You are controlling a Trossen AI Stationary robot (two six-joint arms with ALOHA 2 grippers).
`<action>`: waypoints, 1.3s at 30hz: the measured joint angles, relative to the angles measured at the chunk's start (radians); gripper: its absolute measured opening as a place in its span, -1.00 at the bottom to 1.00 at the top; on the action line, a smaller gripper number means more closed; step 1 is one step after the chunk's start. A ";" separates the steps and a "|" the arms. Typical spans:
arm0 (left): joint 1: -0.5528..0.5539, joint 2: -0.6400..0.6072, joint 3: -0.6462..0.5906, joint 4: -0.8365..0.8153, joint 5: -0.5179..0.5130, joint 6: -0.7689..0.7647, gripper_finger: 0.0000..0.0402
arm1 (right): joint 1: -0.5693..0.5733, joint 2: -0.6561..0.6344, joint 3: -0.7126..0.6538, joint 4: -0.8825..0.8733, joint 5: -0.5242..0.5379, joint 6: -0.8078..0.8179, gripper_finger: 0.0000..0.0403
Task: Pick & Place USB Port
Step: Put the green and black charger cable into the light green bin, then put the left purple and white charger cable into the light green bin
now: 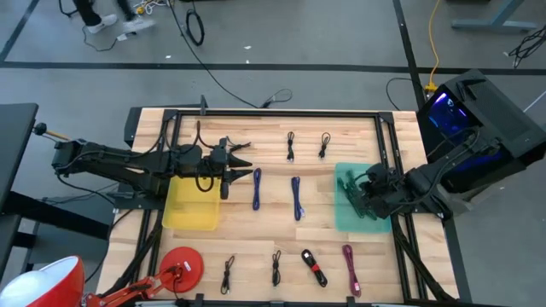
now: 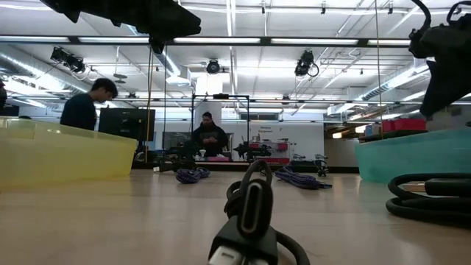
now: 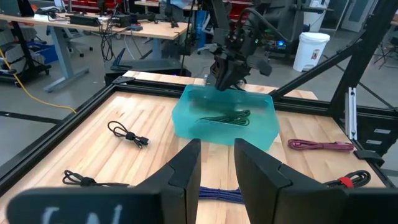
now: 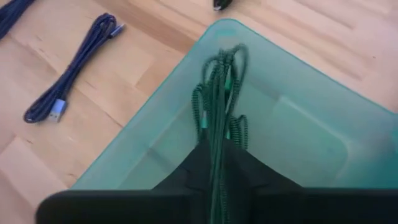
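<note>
On the near edge of the desk [image 1: 256, 247], closest to the low camera, lie four cables not yet sorted: two black cables [image 1: 228, 275], a black-and-red cable [image 1: 313, 267] and a maroon cable [image 1: 349, 268]. A red disc [image 1: 182, 266] sits at the near left corner.

In the middle band, the yellow bin [image 1: 192, 205] stands on the left and appears to hold nothing, as far as the overhead view shows. The left tool [image 1: 241, 164] hovers just beyond that bin; its fingers stand slightly apart with nothing between them, and a blue cable [image 1: 256, 188] lies just beside it. A second blue cable [image 1: 296, 197] lies near the centre.

On the right, the teal bin [image 1: 358, 205] has the right tool [image 4: 214, 168] over it. That tool is clamped on a green cable [image 4: 221, 93], whose coiled length hangs down into the bin; the left wrist view shows dark cable already resting on the bin floor.

Farther back, three more black cables [image 1: 290, 145] lie near the far rail.

My reading is that the task is at an early stage: one cable is being delivered to the teal bin and needs only to be let go, while nine cables are left on the desk.
</note>
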 joint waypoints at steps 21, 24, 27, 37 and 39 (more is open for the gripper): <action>0.011 0.112 -0.001 -0.174 -0.133 -0.332 -0.50 | -0.010 0.000 0.000 0.749 0.413 -0.789 -0.29; 0.024 0.161 -0.001 -0.162 -0.074 -0.433 -0.50 | -0.021 0.001 0.000 0.934 0.417 -0.999 -0.28; 0.038 0.209 -0.001 -0.155 -0.010 -0.509 -0.50 | -0.036 0.006 0.000 1.028 0.415 -1.101 -0.27; 0.098 0.343 -0.001 -0.201 0.113 -0.701 -0.50 | -0.054 0.076 0.000 1.077 0.414 -1.164 -0.27; 0.105 0.362 -0.001 -0.201 0.116 -0.719 -0.50 | -0.054 0.079 0.000 1.100 0.407 -1.186 -0.27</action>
